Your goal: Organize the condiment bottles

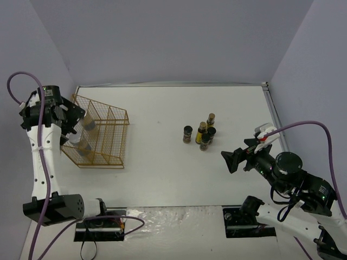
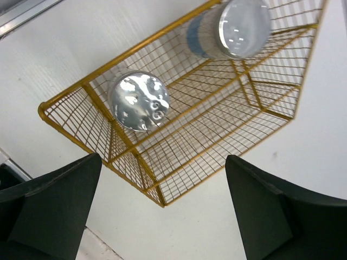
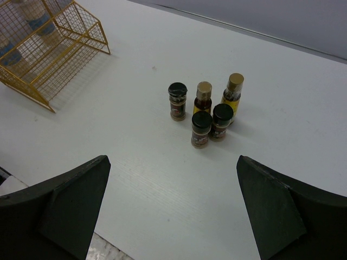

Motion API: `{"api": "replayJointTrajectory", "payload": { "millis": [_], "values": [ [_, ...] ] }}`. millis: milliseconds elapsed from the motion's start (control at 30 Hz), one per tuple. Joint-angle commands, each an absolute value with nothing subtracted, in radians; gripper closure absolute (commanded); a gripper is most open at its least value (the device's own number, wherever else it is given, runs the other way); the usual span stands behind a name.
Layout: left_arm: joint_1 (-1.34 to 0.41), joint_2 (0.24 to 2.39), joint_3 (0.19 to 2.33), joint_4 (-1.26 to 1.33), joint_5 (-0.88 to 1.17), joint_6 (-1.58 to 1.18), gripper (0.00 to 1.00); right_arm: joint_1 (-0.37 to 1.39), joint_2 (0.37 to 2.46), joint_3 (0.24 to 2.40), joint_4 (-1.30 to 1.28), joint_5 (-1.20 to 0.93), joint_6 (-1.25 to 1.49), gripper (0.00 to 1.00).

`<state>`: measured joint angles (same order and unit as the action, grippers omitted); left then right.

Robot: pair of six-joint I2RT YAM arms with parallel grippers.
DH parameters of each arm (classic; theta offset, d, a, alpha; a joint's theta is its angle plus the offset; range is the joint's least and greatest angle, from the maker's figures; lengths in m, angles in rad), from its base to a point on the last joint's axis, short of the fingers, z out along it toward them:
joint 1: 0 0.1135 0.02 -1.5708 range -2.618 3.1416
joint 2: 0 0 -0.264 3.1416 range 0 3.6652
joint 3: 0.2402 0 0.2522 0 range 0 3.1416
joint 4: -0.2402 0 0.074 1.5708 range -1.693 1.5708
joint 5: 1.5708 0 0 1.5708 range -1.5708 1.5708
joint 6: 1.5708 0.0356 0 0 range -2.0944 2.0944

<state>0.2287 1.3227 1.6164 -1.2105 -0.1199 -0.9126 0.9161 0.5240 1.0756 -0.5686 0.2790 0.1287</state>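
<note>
Two white bottles (image 2: 140, 101) already stand in the rack (image 1: 100, 135) at the left edge of the bench (image 1: 162, 179), with your left gripper (image 2: 162, 162) spread and empty above them. Five small bottles (image 3: 203, 111) stand clustered nearer the right edge, and your right gripper (image 3: 173, 162), also spread and empty, faces them. The next move is probably to take the outlying black-capped jar (image 3: 177, 101) without toppling its neighbours.

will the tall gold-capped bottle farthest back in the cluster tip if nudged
Probably tippy: the gold-capped bottle is slim and taller than the black-capped jar close in front, so a high push could topple it. Its dark contents add weight low down, likely steadying it somewhat. Once down, its round body would probably roll.
</note>
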Motion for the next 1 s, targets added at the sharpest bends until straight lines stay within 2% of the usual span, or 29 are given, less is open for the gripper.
{"api": "replayJointTrajectory", "payload": {
  "millis": [0, 67, 233, 500, 700, 967],
  "values": [
    [0.193, 1.243, 1.738, -1.212, -0.054, -0.808, 0.03, 0.914, 0.583, 1.122, -0.514, 0.275, 0.111, 0.0],
    [0.17, 1.215, 1.751, -1.202, -0.041, -0.768, 0.03, 0.916, 0.603, 1.138, -0.514, 0.279, 0.108, 0.0],
    [0.024, 1.126, 1.656, -0.981, -0.001, -0.586, 0.03, 0.915, 0.65, 1.174, -0.511, 0.29, 0.122, 0.0],
    [-0.331, 1.099, 1.454, -0.652, 0.047, -0.4, 0.03, 0.914, 0.714, 1.208, -0.504, 0.354, 0.161, 0.0],
    [-0.64, 1.247, 1.463, -0.493, -0.005, -0.27, 0.03, 0.915, 0.733, 1.203, -0.491, 0.416, 0.234, 0.0],
    [-0.772, 1.509, 1.55, -0.246, 0.135, -0.234, 0.03, 0.915, 0.727, 1.176, -0.472, 0.488, 0.369, 0.0]
  ]
}}
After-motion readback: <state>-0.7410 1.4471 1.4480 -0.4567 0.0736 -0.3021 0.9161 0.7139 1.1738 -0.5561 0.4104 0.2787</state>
